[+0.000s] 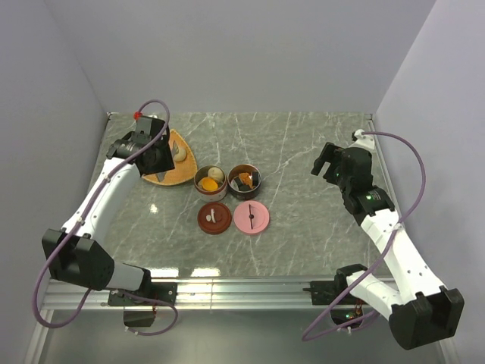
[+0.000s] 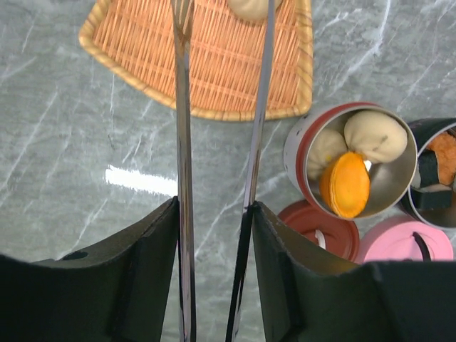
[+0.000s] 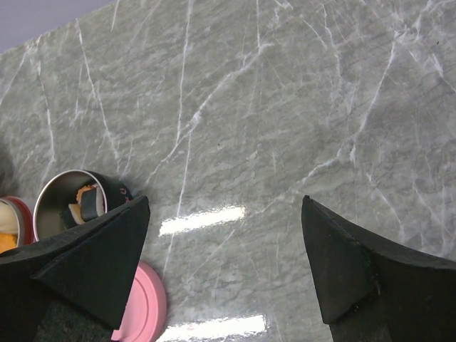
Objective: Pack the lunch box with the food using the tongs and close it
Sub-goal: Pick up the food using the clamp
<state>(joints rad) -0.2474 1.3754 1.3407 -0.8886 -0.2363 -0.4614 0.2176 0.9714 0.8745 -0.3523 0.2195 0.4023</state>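
Observation:
My left gripper (image 2: 214,206) is shut on the tongs (image 2: 183,142), one finger pressing each thin metal arm. The arms reach out over the orange wicker plate (image 2: 142,50), their tips either side of a beige dumpling (image 2: 249,7) at the frame's top edge. The lunch box stands open as two round tins. The red tin (image 2: 296,153) holds two dumplings (image 2: 375,135) and an orange piece (image 2: 345,185). The dark tin (image 2: 427,132) holds an orange chunk and dark rolls. My right gripper (image 3: 224,206) hangs open over bare table, right of the tins.
A red-brown lid (image 1: 214,218) and a pink lid (image 1: 251,218) lie flat in front of the tins. The plate (image 1: 165,176) sits at the back left under my left gripper (image 1: 155,148). Grey walls close in the marble table on three sides.

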